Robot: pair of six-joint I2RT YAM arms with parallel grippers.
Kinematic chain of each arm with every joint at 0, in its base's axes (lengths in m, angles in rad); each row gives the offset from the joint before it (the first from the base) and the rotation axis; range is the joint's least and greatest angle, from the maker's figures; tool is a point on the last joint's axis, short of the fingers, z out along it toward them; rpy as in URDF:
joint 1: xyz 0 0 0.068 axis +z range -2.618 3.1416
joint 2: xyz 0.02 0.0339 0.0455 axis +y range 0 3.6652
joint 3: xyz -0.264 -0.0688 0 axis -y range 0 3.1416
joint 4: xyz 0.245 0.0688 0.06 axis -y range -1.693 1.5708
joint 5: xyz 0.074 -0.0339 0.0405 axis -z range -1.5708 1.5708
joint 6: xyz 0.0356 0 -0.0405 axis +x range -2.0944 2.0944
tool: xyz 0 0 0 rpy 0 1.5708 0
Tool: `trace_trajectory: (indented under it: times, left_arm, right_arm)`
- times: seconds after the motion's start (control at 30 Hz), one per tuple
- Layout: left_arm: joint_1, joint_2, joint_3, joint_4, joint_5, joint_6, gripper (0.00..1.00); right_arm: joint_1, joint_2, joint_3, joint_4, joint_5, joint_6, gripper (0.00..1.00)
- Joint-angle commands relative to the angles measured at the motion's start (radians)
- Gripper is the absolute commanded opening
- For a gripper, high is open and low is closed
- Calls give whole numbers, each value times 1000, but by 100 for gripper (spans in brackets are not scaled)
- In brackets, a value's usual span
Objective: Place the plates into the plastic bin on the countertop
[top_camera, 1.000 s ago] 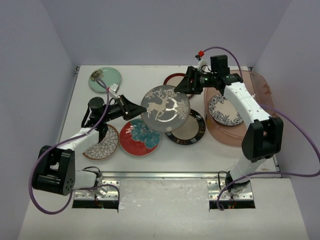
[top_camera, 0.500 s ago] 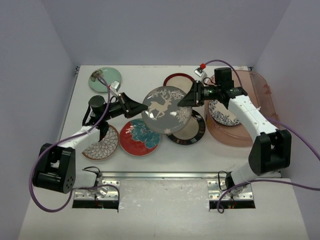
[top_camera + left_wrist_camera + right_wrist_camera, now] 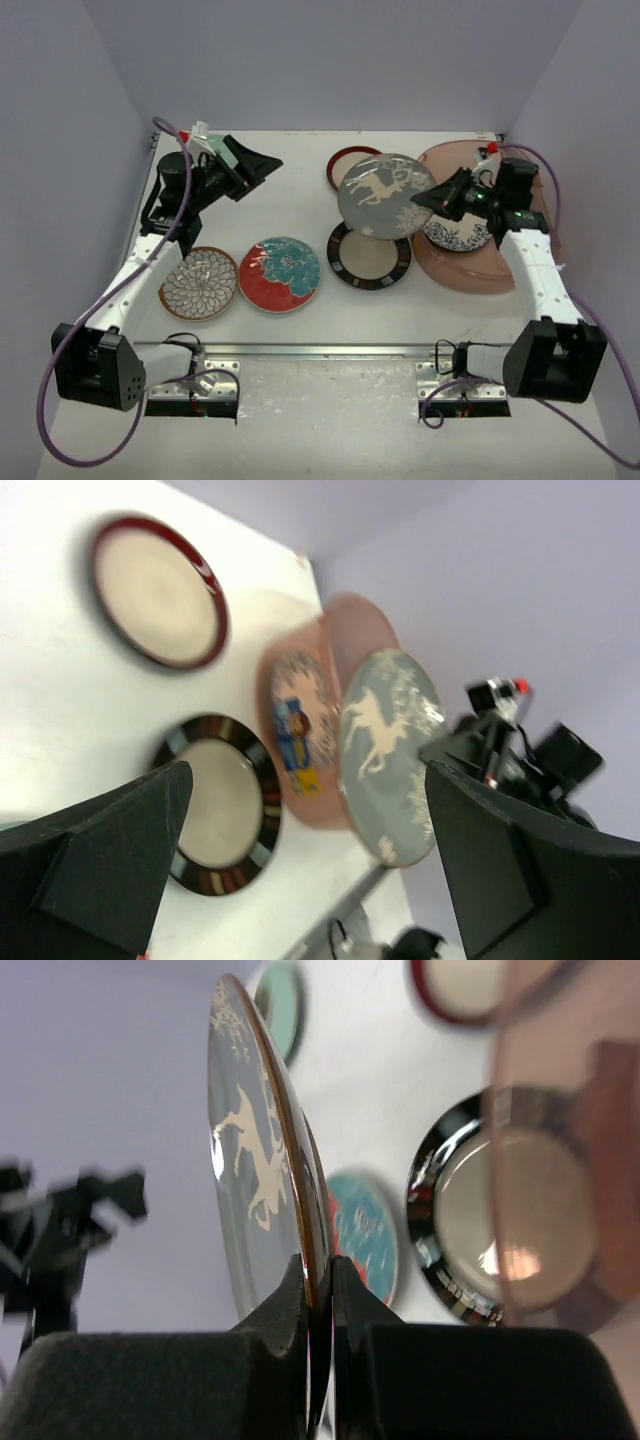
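The right pincer (image 3: 428,200) is pinching the rim of the grey deer plate (image 3: 385,195), which it holds tilted off the table (image 3: 300,205). The plastic bin (image 3: 470,278) lies just behind that pincer, and the arm half covers the blue-white plate (image 3: 448,236) inside it. In the top view the left pincer (image 3: 265,168), spread wide, hides most of the mint plate (image 3: 285,1005). Its own wrist view is blurred. The table is white, the walls pale lilac.

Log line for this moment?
right tool: shut on round grey ceramic deer plate, held tilted | left tool: open, empty
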Motion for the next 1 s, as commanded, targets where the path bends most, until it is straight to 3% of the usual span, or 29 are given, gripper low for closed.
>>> trace_trajectory:
  times: [0.0,0.13,0.2,0.37,0.9,0.97]
  left_arm:
    - [41,-120,30,-281,-183,217,100]
    - [41,-147,14,-334,-106,300,100]
    - [41,-149,7,-366,-92,342,100]
    - [42,-178,-29,-440,-91,434,100]
    - [39,-207,-131,-421,-126,481,100]
    - [39,-225,-135,-422,-157,480,100]
  right_arm:
    - [-199,-160,-89,139,247,270,0]
    - [-322,-187,-110,115,417,329,0]
    - [-332,-182,-101,86,583,299,0]
    - [-332,-133,-111,110,712,235,0]
    - [-257,145,-159,342,702,92,0]
    - [-257,172,-164,345,692,88,6]
